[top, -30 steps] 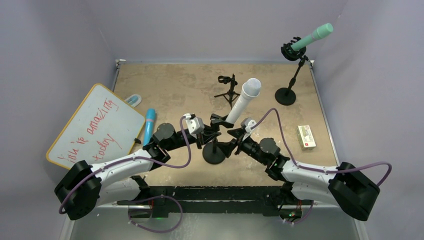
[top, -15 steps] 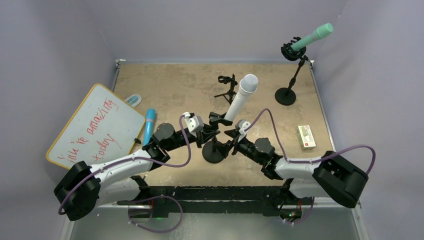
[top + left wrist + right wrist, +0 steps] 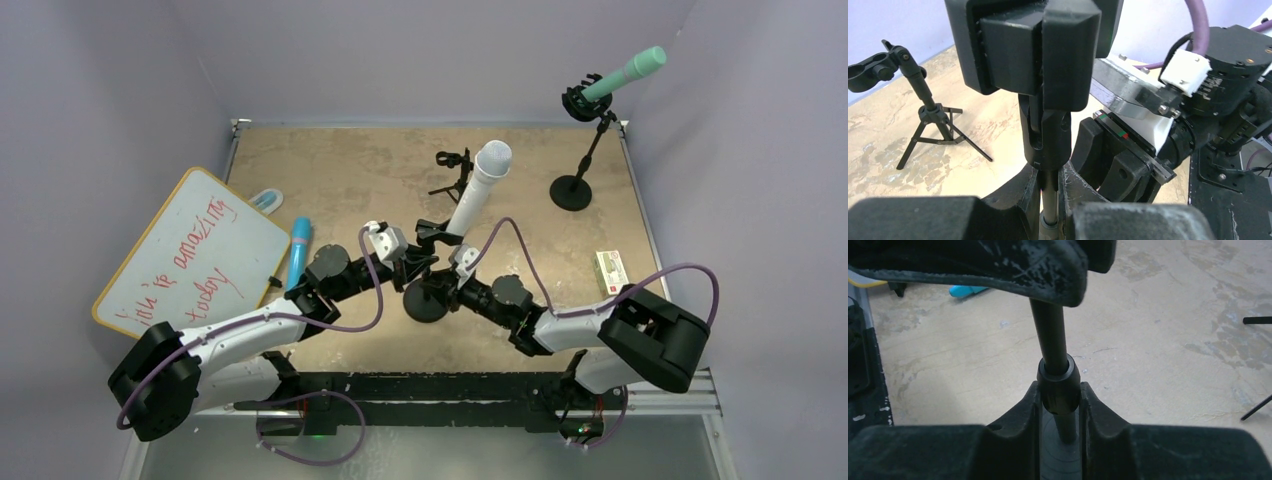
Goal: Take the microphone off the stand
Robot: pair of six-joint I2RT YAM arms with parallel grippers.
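Near the counter's (image 3: 330, 170) front edge, the left claw (image 3: 1047, 182) was clamped shut on the stand's (image 3: 424, 308) thin pole (image 3: 1049, 210), likely to steady it. The right claw (image 3: 1059, 400) pinched the same pole at its collar (image 3: 1058, 377). The white microphone (image 3: 478, 190) sat tilted in the clip (image 3: 436, 232) above, ungripped.

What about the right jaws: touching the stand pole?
Touching. The right wrist view shows the right gripper with jaws pressed against the stand pole at its collar, no gap either side.
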